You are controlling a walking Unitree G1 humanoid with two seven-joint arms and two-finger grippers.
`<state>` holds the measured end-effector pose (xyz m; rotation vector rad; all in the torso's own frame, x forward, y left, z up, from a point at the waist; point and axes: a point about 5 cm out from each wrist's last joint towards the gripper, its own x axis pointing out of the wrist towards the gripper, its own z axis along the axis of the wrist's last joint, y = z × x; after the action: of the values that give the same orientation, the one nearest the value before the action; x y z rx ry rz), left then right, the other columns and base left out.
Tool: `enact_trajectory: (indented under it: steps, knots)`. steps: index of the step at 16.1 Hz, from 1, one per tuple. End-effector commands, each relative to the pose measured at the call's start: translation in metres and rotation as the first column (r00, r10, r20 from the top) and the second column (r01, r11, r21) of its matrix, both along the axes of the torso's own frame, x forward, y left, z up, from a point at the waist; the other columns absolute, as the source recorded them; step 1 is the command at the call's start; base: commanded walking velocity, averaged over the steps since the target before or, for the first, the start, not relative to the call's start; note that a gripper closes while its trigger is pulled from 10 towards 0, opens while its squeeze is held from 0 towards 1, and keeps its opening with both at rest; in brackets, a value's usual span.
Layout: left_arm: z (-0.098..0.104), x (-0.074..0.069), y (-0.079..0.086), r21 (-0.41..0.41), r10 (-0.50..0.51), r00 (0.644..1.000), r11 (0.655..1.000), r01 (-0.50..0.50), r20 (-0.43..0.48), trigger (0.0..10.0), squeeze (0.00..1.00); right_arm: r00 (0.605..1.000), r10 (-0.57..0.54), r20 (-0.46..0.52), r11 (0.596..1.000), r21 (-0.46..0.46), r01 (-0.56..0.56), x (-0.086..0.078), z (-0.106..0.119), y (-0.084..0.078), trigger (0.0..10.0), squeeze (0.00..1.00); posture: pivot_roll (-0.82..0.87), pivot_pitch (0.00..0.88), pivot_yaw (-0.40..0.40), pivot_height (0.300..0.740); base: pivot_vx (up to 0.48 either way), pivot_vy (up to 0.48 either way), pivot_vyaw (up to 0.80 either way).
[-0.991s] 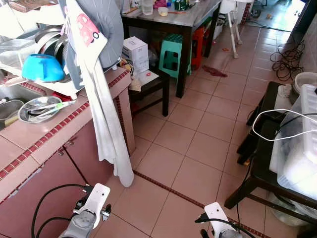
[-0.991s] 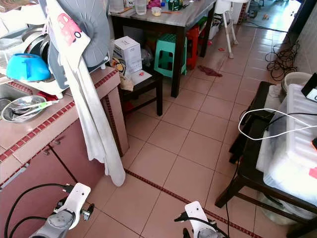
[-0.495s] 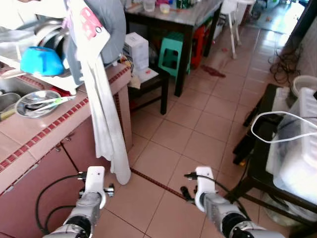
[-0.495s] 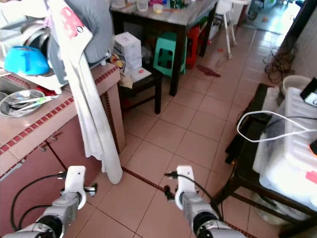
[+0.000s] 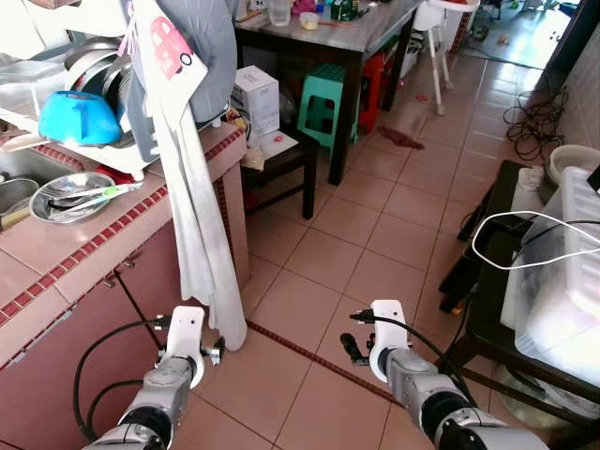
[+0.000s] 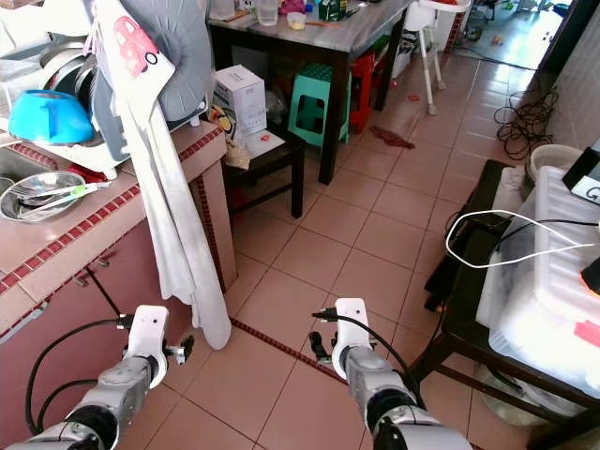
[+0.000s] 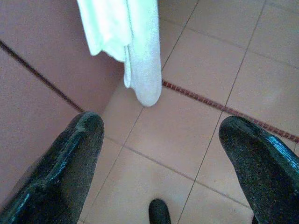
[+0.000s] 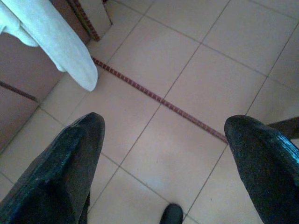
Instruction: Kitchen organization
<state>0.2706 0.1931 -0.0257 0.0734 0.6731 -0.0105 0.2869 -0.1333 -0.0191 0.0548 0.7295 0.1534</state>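
Observation:
A tiled counter (image 5: 56,248) runs along my left. On it lie a steel bowl (image 5: 70,195) with utensils and a blue bowl (image 5: 75,120) in a dish rack. A long white towel (image 5: 202,234) hangs over the counter's end almost to the floor. My left arm (image 5: 173,370) is low beside the cabinet front, just short of the towel's hem. In the left wrist view my left gripper (image 7: 163,126) is open over floor tiles, with the towel's tip (image 7: 140,56) ahead. My right gripper (image 8: 168,123) is open above bare tiles, holding nothing.
A dark table (image 5: 347,37) with cups stands at the back, with a green stool (image 5: 326,98) and a white box (image 5: 256,94) beside it. On the right, a black bench (image 5: 487,309) carries a clear bin (image 5: 567,281) and a white cable (image 5: 506,246). Open tiled floor lies between.
Both arms have come up and forward into the eye views since a second ago. The camera has shifted slightly. Nothing on the counter has moved.

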Motion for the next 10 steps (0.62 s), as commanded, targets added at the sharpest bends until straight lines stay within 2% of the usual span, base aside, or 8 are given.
enact_trajectory:
  steps: [1, 3, 4, 6, 8, 10]
  knots:
    - [0.0, -0.002, 0.004, 0.0, -0.009, 1.0, 1.0, 0.009, 0.012, 10.0, 0.0, 1.0, 0.005, 0.03, 1.0, 0.001, -0.005, 0.003, 0.003, -0.005, 10.0, 0.0, 0.08, 0.0, -0.012, 0.74, 0.0, 0.0, 0.0]
    - [0.0, -0.011, 0.014, -0.012, 0.001, 0.998, 1.0, 0.0, 0.07, 10.0, 0.0, 0.988, 0.061, 0.144, 0.998, -0.026, -0.057, 0.007, 0.012, -0.012, 10.0, 0.0, 0.07, 0.0, -0.006, 0.74, 0.0, 0.0, 0.0]
    - [0.004, -0.015, 0.019, -0.004, 0.008, 0.99, 1.0, -0.007, 0.137, 10.0, 0.0, 0.972, 0.097, 0.214, 0.995, -0.059, -0.086, 0.011, 0.019, -0.015, 10.0, 0.0, 0.06, 0.0, -0.011, 0.74, 0.0, 0.0, 0.0]
    - [0.013, -0.022, 0.021, -0.012, 0.002, 0.969, 1.0, 0.001, 0.248, 10.0, 0.0, 0.947, 0.131, 0.294, 0.991, -0.078, -0.113, 0.012, 0.029, -0.021, 10.0, 0.0, 0.06, 0.0, -0.017, 0.74, 0.0, 0.0, 0.0]
    - [0.024, -0.033, 0.021, -0.005, -0.034, 0.945, 0.999, 0.038, 0.326, 10.0, 0.0, 0.923, 0.157, 0.35, 0.987, -0.098, -0.13, 0.005, 0.037, -0.03, 10.0, 0.0, 0.06, 0.0, -0.022, 0.74, 0.0, 0.0, 0.0]
    - [0.037, -0.048, 0.021, 0.047, -0.064, 0.933, 0.998, 0.05, 0.355, 10.0, 0.0, 0.906, 0.141, 0.399, 0.989, -0.093, -0.113, -0.013, 0.046, -0.039, 10.0, 0.0, 0.07, 0.012, -0.023, 0.74, 0.0, 0.0, 0.0]
